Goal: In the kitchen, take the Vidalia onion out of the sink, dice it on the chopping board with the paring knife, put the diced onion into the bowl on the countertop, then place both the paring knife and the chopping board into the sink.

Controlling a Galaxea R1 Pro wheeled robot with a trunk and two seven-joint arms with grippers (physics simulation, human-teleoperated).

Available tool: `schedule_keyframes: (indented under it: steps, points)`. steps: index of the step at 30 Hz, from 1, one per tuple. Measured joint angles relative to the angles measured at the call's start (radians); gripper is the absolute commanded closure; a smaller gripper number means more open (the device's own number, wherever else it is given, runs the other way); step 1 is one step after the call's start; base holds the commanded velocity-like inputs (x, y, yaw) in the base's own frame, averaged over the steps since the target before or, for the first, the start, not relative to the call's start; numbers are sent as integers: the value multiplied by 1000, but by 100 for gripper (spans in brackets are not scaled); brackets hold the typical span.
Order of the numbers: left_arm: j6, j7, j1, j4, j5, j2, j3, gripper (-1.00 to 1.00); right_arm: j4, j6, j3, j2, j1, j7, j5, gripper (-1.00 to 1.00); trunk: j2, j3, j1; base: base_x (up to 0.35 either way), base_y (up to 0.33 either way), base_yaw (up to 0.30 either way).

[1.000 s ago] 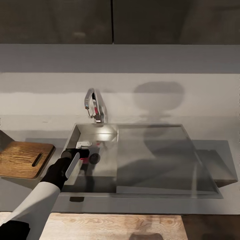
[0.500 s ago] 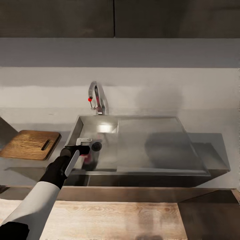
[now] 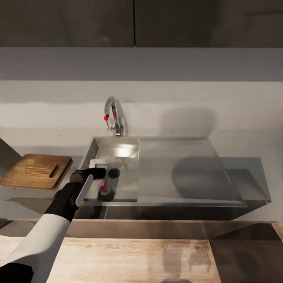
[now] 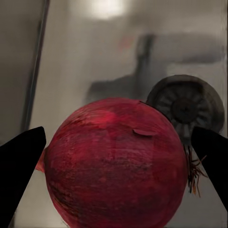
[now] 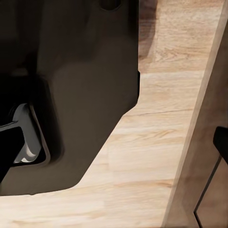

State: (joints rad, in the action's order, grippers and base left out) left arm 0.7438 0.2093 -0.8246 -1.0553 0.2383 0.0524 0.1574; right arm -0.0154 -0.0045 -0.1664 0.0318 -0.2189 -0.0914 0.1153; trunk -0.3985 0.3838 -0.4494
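Vidalia onion [image 4: 116, 164], dark red and round, is held low in the left wrist frame above the sink [image 3: 118, 151] floor, near the round drain [image 4: 186, 107]. The left gripper [image 3: 103, 169] is reaching into the basin at centre-left of the head frame, its fingers [image 4: 19, 161] closed on either side of the onion, clamping it. The chopping board [image 3: 37, 171] is lying at left on the countertop [image 3: 251, 167]. The right gripper's state I cannot tell.

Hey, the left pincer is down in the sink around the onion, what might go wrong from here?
The onion is round and smooth, and the left pincer fingers grip it, so it may squirt out on lifting. It is held above the sink floor near the drain and could fall onto it. Lifting toward the chopping board, the arm might clip the sink wall.
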Motion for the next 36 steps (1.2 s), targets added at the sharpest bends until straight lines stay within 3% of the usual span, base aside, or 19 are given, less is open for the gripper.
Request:
schedule_keyframes:
  steps: [8,17,22,33,36]
  points:
    - [17,0,0,-88,1,0,1,100,-3,-8,-1,-1,0,0,0,-100,0,-12,0,0,0,-65]
    - [231,-1,0,-347,1,-1,2,100,-5,-106,0,-1,0,0,0,-100,0,-26,0,0,0,-67]
    - [249,-1,0,-394,1,-1,2,100,-6,-157,-1,-2,0,0,0,-100,0,-34,0,0,0,-54]
    - [255,-1,0,-441,-1,-1,-15,100,-9,-414,0,-3,0,-5,4,-100,0,-52,0,0,0,-5]
    - [255,-1,0,-442,0,-1,-28,100,-11,-446,1,-4,0,-5,6,-100,0,-56,0,0,0,0]
